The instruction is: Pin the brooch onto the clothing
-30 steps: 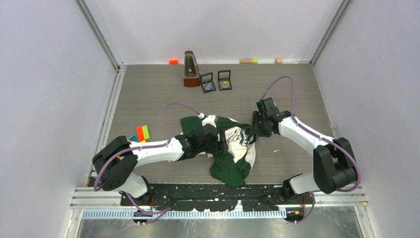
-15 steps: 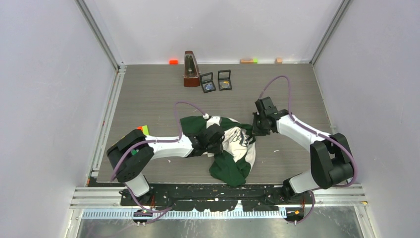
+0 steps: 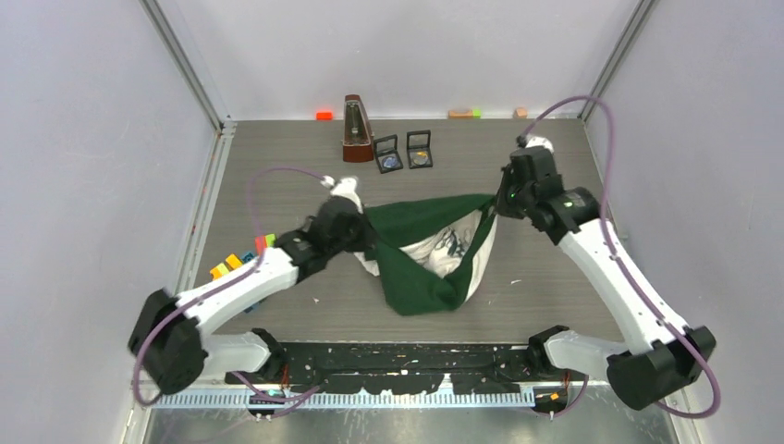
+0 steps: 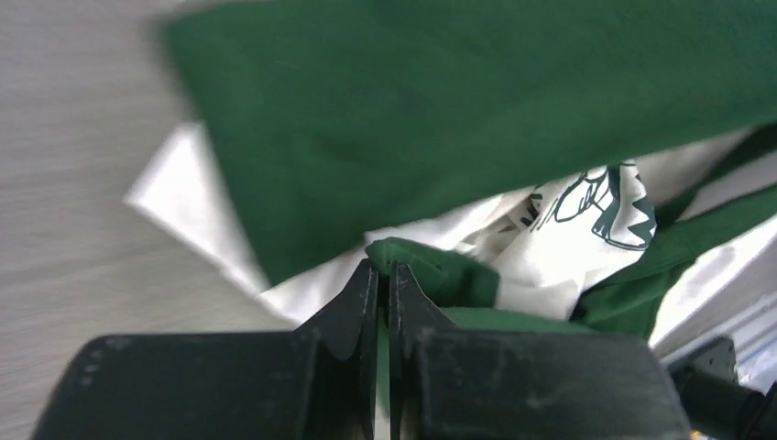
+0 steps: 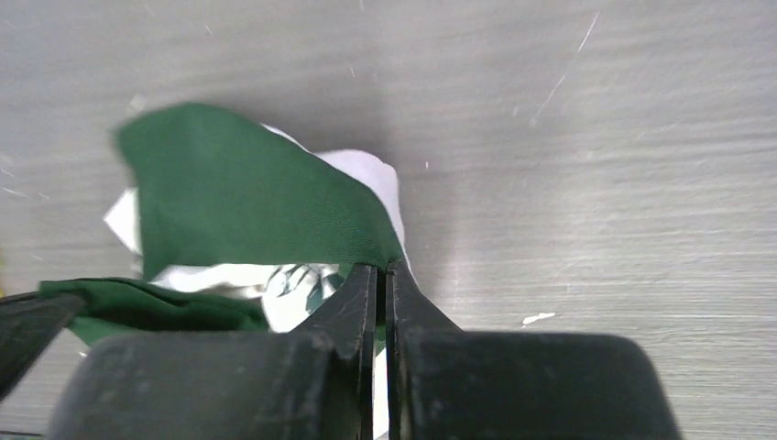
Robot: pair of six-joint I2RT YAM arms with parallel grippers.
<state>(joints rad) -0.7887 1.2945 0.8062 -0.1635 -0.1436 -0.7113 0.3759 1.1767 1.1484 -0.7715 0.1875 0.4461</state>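
The clothing [image 3: 427, 273], a white T-shirt with dark green parts and a dark print, hangs stretched between my two grippers above the table. Its top green edge runs taut from one to the other and the rest sags below. My left gripper [image 3: 363, 231] is shut on a green fold [image 4: 431, 275] at the shirt's left end, its tips [image 4: 385, 266] pinching the cloth. My right gripper [image 3: 499, 199] is shut on the green edge [image 5: 266, 206] at the right end, its tips [image 5: 380, 268] clamped on the fabric. The brooch seems to be in one of the open black boxes at the back.
A brown metronome [image 3: 354, 129] and two small open black boxes [image 3: 388, 154] [image 3: 419, 148] stand at the back; one holds a small bluish round thing, the other a yellowish one. Coloured blocks [image 3: 242, 260] lie by the left arm. Small blocks [image 3: 324, 116] [image 3: 462, 113] line the back wall. A white scrap [image 3: 515, 283] lies right.
Both grippers closed on the crumpled shirt and raised it. The left one drew back to the left, the right one rose to the back right, and the shirt stretched out between them.
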